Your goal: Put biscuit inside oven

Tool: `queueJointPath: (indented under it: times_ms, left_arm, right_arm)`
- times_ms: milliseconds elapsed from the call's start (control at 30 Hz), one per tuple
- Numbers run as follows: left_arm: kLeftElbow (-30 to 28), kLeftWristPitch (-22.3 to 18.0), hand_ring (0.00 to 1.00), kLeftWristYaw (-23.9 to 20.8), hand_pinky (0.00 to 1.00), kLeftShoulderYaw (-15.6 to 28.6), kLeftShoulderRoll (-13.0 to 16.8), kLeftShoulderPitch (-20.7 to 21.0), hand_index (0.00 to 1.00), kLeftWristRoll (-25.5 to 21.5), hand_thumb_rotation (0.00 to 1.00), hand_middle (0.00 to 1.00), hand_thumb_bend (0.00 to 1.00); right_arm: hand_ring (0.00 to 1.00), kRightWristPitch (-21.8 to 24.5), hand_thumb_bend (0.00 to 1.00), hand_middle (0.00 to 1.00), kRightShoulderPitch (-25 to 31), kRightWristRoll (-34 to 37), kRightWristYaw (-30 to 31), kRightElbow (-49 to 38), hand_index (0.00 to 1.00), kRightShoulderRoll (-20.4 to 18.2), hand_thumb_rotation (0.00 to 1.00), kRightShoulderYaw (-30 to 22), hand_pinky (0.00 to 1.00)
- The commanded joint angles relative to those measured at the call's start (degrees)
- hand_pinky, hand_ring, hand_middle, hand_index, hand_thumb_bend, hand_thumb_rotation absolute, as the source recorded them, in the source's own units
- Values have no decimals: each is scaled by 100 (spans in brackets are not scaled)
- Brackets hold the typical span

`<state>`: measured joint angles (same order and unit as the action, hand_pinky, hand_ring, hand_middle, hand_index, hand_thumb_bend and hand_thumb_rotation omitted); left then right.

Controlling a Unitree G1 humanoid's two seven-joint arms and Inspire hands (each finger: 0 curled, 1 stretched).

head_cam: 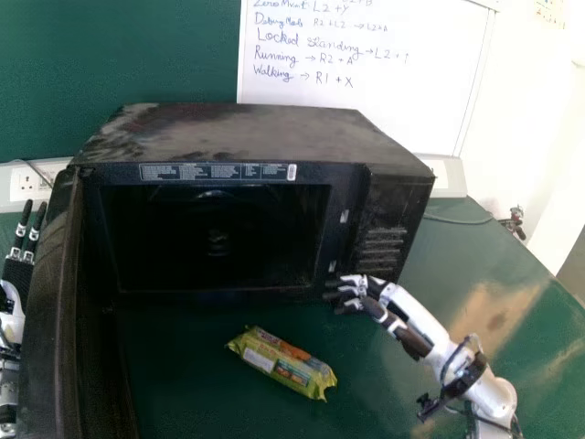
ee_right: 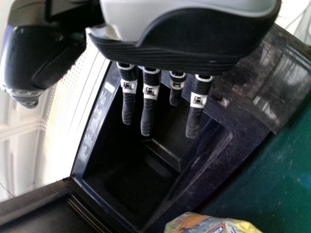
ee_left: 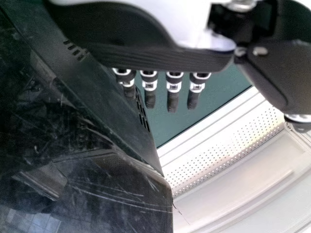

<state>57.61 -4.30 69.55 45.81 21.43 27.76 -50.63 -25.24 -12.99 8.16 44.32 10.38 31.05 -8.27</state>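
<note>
Left of the wide, empty right robot hand [head_cam: 413, 313], the biscuit packet [head_cam: 283, 363] seems light, slippery, crushable; a gentle mid-length pinch should suit.

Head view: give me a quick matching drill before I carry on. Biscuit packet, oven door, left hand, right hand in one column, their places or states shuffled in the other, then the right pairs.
Column one
1. Biscuit packet
2. Oven door
3. Left hand
4. Right hand

Column two
A. At the view's left edge, beyond the door
B. Near the right end of the oven's front, holding nothing
C. Lying on the green table
D. Swung open

Pairs: 1-C, 2-D, 3-A, 4-B
</note>
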Motion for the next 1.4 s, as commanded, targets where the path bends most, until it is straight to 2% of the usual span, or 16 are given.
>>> queueJointPath:
  times_ms: [0, 200, 400, 600, 633, 733, 767, 900, 1133, 1367]
  left_arm:
    - [277, 81, 8, 18, 0, 26, -263, -281, 84, 10, 70, 40, 18]
    - [276, 97, 7, 13, 0, 27, -260, -281, 83, 6, 69, 39, 17]
    - [225, 104, 7, 26, 0, 38, -282, -316, 84, -12, 69, 39, 18]
    - [207, 133, 5, 55, 0, 74, -286, -347, 83, -54, 70, 39, 23]
    - [194, 146, 5, 104, 0, 99, -303, -357, 84, -91, 73, 38, 22]
    - [161, 84, 3, 209, 0, 152, -356, -392, 87, -126, 95, 38, 20]
    - [151, 80, 3, 222, 0, 165, -365, -404, 87, -127, 98, 38, 20]
    - [161, 128, 2, 303, 0, 197, -367, -419, 88, -139, 100, 39, 19]
    - [117, 157, 1, 286, 0, 201, -371, -443, 87, -126, 100, 39, 20]
    - [129, 146, 0, 263, 0, 208, -363, -430, 88, -123, 100, 39, 21]
  right_arm:
    - [75, 160, 91, 78, 136, -179, -161, -334, 83, 120, 29, 69, 72]
    - [81, 510, 91, 83, 332, -469, -365, -988, 88, 267, 32, 183, 76]
    - [83, 452, 92, 85, 387, -884, -548, -1333, 89, 394, 36, 294, 75]
    - [83, 565, 94, 84, 491, -1230, -796, -1749, 89, 435, 33, 330, 76]
    - [82, 530, 94, 83, 508, -1275, -839, -1777, 88, 432, 34, 330, 75]
    - [81, 518, 94, 83, 548, -1385, -922, -1890, 89, 443, 38, 339, 75]
    - [81, 505, 94, 83, 560, -1422, -946, -1927, 89, 446, 38, 344, 75]
    - [81, 498, 95, 83, 591, -1738, -1101, -2097, 89, 471, 37, 385, 76]
    - [81, 501, 99, 85, 623, -2493, -1409, -2376, 88, 557, 43, 529, 74]
    - [83, 810, 100, 86, 603, -2942, -1361, -2806, 90, 638, 40, 684, 77]
